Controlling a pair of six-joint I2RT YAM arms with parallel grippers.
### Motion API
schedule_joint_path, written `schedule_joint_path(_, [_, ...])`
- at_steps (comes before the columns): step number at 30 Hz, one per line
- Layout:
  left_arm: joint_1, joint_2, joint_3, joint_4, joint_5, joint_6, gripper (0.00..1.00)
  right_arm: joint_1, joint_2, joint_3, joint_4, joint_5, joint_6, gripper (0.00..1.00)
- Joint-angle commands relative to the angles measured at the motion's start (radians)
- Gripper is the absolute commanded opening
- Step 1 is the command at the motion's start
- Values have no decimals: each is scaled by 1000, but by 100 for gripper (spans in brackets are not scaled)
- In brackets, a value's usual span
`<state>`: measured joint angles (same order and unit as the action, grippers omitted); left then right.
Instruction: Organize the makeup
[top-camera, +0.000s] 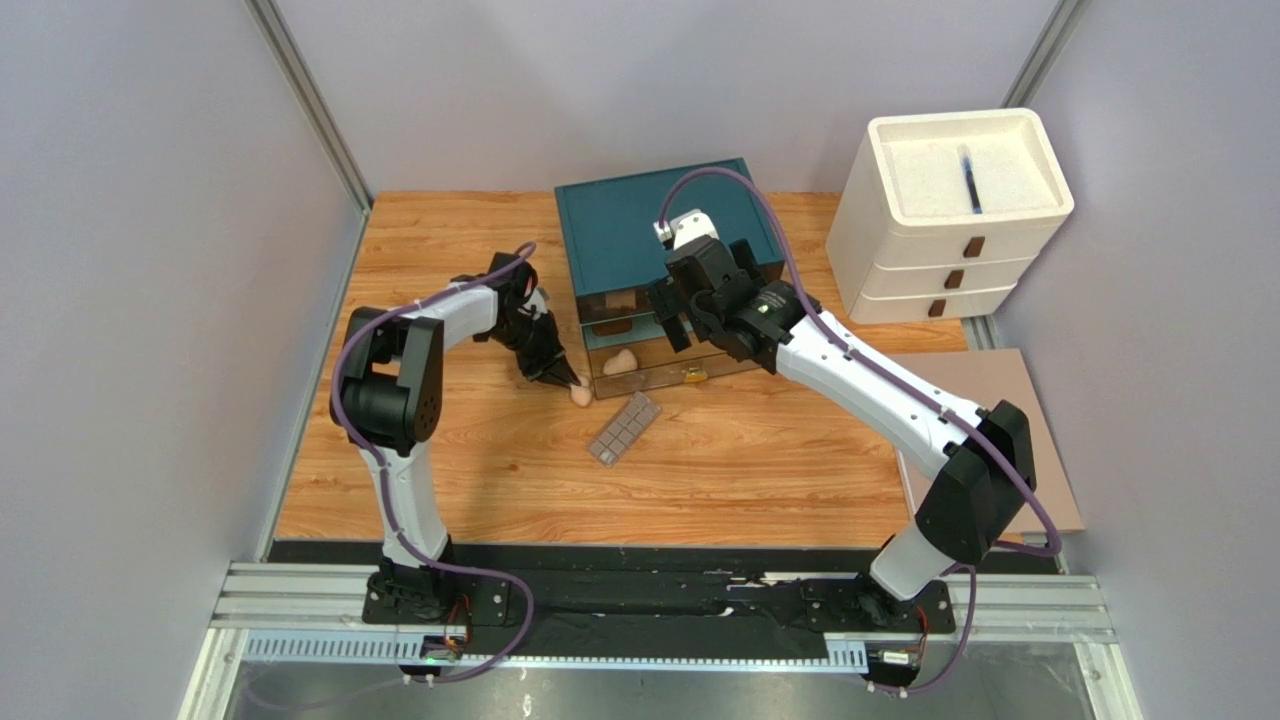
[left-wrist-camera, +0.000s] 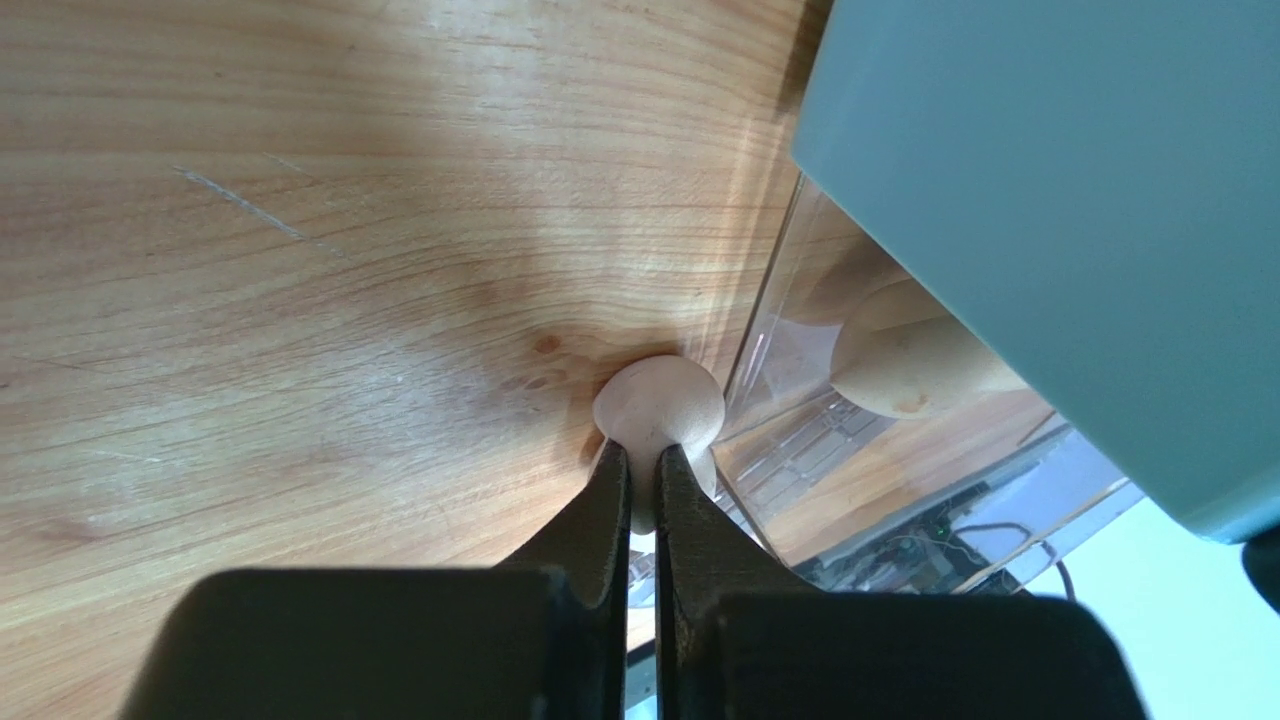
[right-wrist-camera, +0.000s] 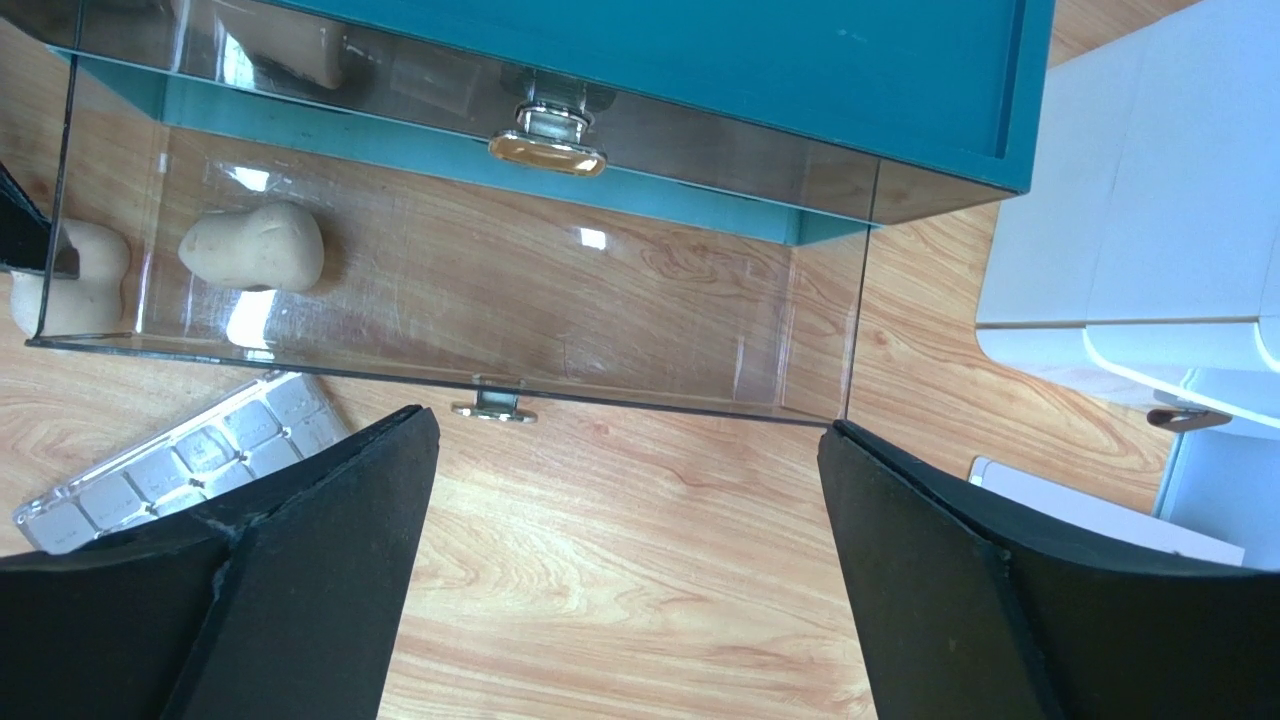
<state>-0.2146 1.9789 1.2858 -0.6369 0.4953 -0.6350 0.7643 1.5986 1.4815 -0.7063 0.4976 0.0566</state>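
Nearest me, one palette (top-camera: 624, 431) lay loose on the worktop (top-camera: 451, 450), the left fingers (left-wrist-camera: 613, 495) were pinched shut on one sponge (left-wrist-camera: 657, 402) just outside the drawer (right-wrist-camera: 842, 345), a second sponge (right-wrist-camera: 256, 245) lay stowed inside, and the right fingers (right-wrist-camera: 323, 570) hung wide open and empty, so I judged it under half done, with no tubes in sight.

Top external: fixed high behind the arm bases, facing down and forward, whole bench (top-camera: 451, 465) in view.
Left wrist: very near the bench, sighting along the left end effector (left-wrist-camera: 642, 488) at a beige sponge (left-wrist-camera: 657, 402).
Right wrist: close above the clear drawer (right-wrist-camera: 676, 300), facing down past the right end effector (right-wrist-camera: 624, 428).
Shared by all: that sponge, the drawer's left wall.
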Motion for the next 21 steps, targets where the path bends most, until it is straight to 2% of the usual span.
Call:
schedule_joint_path(1, [-5, -37, -2, -35, -64, 43, 0, 1, -72, -9, 21, 22, 26, 100])
schedule_joint_path(6, [-3, -172, 20, -89, -80, 58, 0, 0, -103, -29, 24, 1, 60, 100])
schedule_joint_path(14, [-2, -394, 61, -115, -26, -12, 0, -20, -192, -176, 90, -160, 221, 100])
schedule_joint_path(18, [-11, -414, 82, -73, 29, -25, 0, -20, -235, -269, 140, -258, 285, 100])
schedule_joint_path(21, [-29, -376, 110, -67, 22, -11, 0, -22, -250, -300, 137, -275, 322, 100])
